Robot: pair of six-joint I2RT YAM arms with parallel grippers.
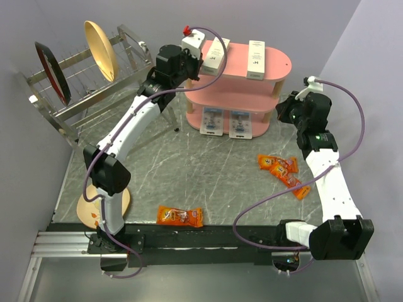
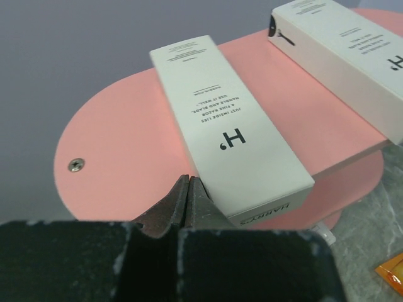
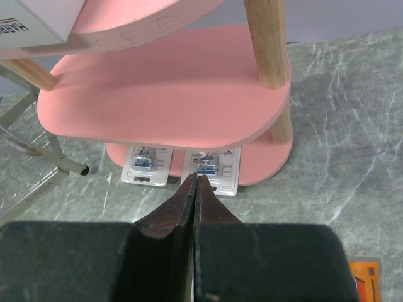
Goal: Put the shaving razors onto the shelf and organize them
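Two shaving razors in clear blister packs (image 1: 211, 119) (image 1: 241, 123) lie side by side on the bottom board of the pink shelf (image 1: 277, 63), their near ends sticking out over the table. In the right wrist view the packs (image 3: 147, 165) (image 3: 217, 168) show under the middle board (image 3: 170, 94). My right gripper (image 3: 196, 179) is shut and empty, well above and to the right of the right pack, beside the shelf's right end (image 1: 281, 104). My left gripper (image 2: 189, 180) is shut and empty, over the top board's left end (image 1: 194, 58), next to a white box (image 2: 227, 126).
Two white oblong boxes (image 1: 216, 55) (image 1: 256, 60) lie on the top board. A wire dish rack (image 1: 82, 94) with two plates stands at the back left. Orange snack packets lie at the front (image 1: 179, 216) and the right (image 1: 280, 167). A tan plate (image 1: 123, 204) sits by the left arm's base.
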